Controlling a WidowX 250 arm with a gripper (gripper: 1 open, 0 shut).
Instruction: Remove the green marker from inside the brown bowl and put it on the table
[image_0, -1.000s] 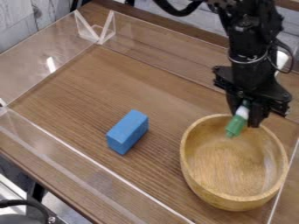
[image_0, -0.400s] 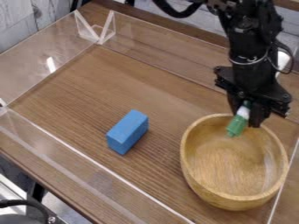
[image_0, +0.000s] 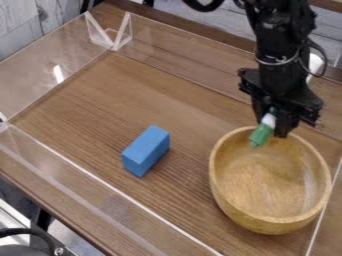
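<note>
The table is brown wood grain, fenced by low clear acrylic walls that catch the light along the left and far edges. Left of centre a blue block lies flat on the boards, well apart from everything else. Further right sits the brown bowl, wide and shallow, close to the near right corner. Above its far rim the black arm comes down steeply from the top edge, and its gripper is pinched tight on the green marker, which hangs tilted, green end lowest, just over the bowl's far rim.
</note>
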